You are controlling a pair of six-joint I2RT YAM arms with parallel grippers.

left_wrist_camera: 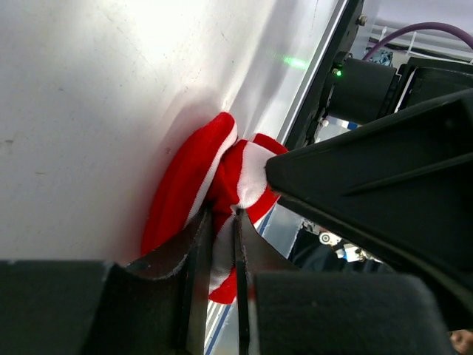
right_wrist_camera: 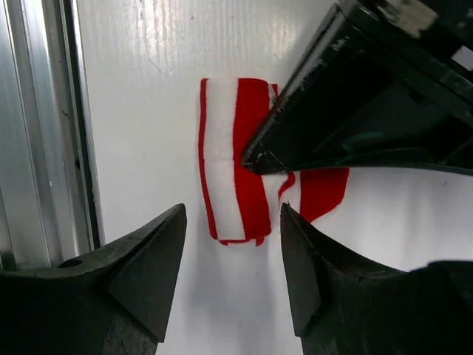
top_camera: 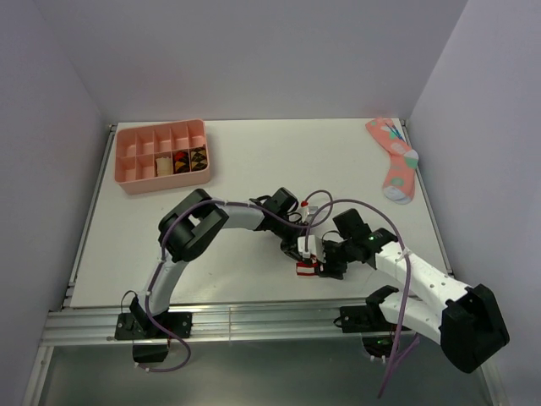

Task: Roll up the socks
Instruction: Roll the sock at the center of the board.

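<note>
1. Red-and-white sock (right_wrist_camera: 229, 148) lies on the table (top_camera: 254, 161) nr the near edge, just beside the metal rail (right_wrist_camera: 44, 111), between your two arms.
2. By my read it's partly rolled. There's a tight striped bundle on the rail side w/ a flat red tail sticking out away from the rail. Not finished.
3. Left gripper (left_wrist_camera: 222, 216): jaws narrow, pinched on a fold of the sock's fabric, so you're holding it there.
4. Right gripper (right_wrist_camera: 233, 214): jaws wide, nothing gripped. The tips hover just short of the bundle, not touching as far as I can tell.
5. Tan sock: can't find it loose on the table in any view. The pink tray (top_camera: 161, 127) at far left has small bundles in a few compartments of its near row. They're too small to ID, so can't say if that one's done.
6. Pink sock (top_camera: 395, 165) lies flat at the far right corner, well apart. Still to be rolled.
7. Left to do, as I judge it: wrap the red tail into the roll, prob. w/ the right gripper closing on the bundle, then release w/o it springing open, then roll the pink sock.
8. Risk: the sock sits close to the edge, and a push toward the rail could slide it off.
</note>
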